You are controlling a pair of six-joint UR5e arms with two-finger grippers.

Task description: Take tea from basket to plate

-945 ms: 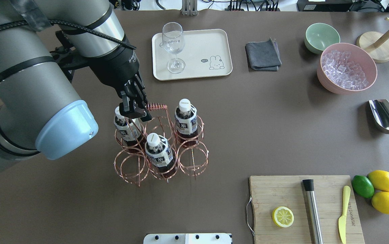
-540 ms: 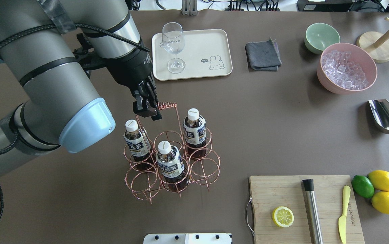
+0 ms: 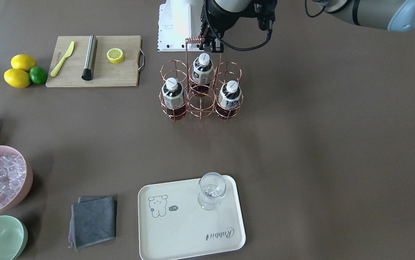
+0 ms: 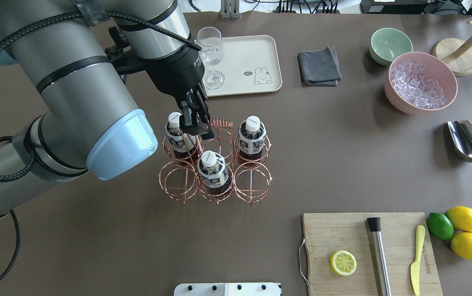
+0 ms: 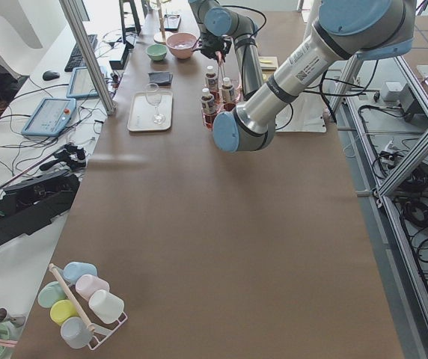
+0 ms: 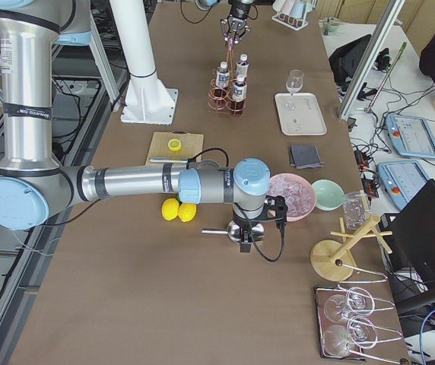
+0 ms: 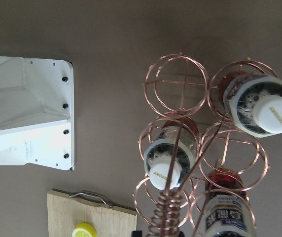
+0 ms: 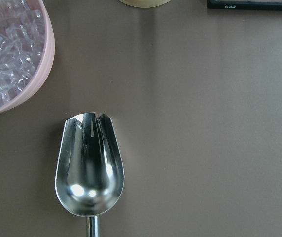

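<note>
My left gripper (image 4: 197, 123) is shut on the coiled top of the handle (image 4: 220, 122) of the copper wire basket (image 4: 252, 181); it also shows in the front-facing view (image 3: 209, 43). Three tea bottles stand in the basket's cells: back left (image 4: 177, 133), front middle (image 4: 213, 170) and back right (image 4: 252, 133). I cannot tell whether the basket touches the table. The cream plate (image 4: 252, 53) lies beyond it, with a stemmed glass (image 4: 210, 53) on it. My right gripper (image 6: 246, 242) shows only in the exterior right view, above the scoop, and I cannot tell its state.
A steel scoop (image 4: 468, 142), a pink bowl of ice (image 4: 421, 82), a green bowl (image 4: 390, 45) and a grey cloth (image 4: 319, 68) lie on the right. A cutting board (image 4: 343, 242) with a lemon half, knife and muddler is at the front right, with lemons and a lime beside it.
My left gripper has carried the basket with its three bottles to the right and away from the robot, closer to the plate. The grip on the handle is unchanged.
</note>
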